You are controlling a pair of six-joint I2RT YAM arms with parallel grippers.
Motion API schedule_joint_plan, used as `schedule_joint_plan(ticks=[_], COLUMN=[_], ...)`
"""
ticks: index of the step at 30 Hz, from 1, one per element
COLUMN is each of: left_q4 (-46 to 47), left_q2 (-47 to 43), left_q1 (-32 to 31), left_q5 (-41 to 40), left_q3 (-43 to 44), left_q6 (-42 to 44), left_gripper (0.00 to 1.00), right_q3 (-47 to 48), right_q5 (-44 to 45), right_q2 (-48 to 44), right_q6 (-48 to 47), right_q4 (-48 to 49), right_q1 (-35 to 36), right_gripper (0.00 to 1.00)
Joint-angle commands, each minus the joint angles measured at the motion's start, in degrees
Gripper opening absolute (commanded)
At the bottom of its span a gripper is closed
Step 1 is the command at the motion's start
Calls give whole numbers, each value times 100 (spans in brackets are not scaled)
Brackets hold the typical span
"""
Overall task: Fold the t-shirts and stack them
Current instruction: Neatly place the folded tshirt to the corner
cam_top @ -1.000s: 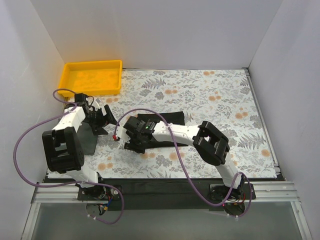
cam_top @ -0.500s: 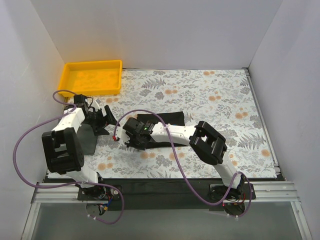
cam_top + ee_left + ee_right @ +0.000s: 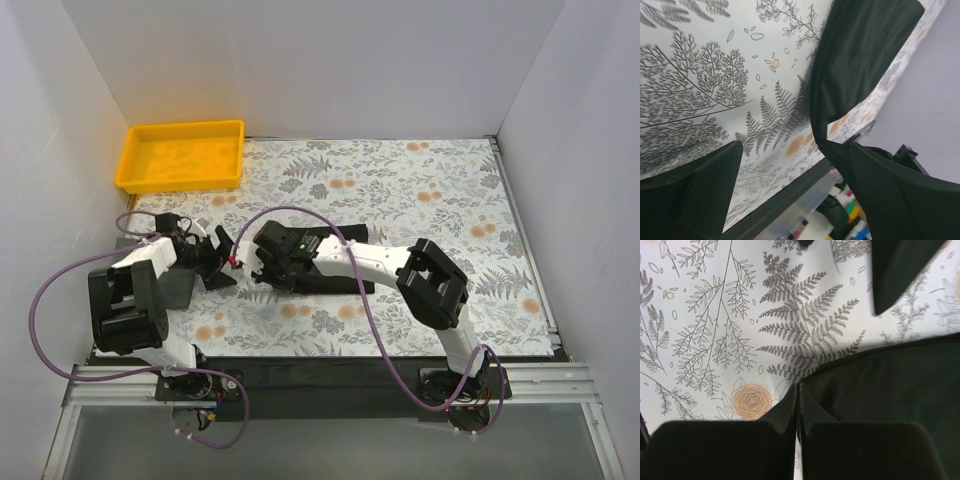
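Right arm stretches leftward across the floral-patterned table [image 3: 450,200]. Right gripper [image 3: 797,387] is closed, pinching the left edge of the folded black cloth t-shirt [image 3: 330,262]. Left arm is bent low alongside, and the left gripper [image 3: 795,150] is spread wide above the table.

The top camera is looking steeply down from above and behind the arm bases, taking in the whole floral surface [image 3: 430,190]. The wrist cameras are skimming close over it, peering past the left claw [image 3: 795,150] and right claw [image 3: 798,390]. All three are catching the black t-shirt [image 3: 340,238].
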Motion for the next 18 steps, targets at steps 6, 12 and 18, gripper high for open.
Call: schedule_joint_plan(ticks=[6, 12, 18], left_q4=[2616, 3364, 3260], left_q2=[-75, 328, 925], left_q1=[-278, -822, -1034], left_q5=[873, 522, 108], left_q3=[-923, -1126, -880], left_q6=[-2056, -2733, -3041], left_gripper=[90, 90, 91], right_q3=[-328, -363, -276], right_q5=[-360, -580, -765], right_q2=[-654, -795, -822], right_q6=[-66, -101, 39], right_q4=[415, 442, 450], right_q1=[-73, -73, -64], right_gripper=[1, 1, 1])
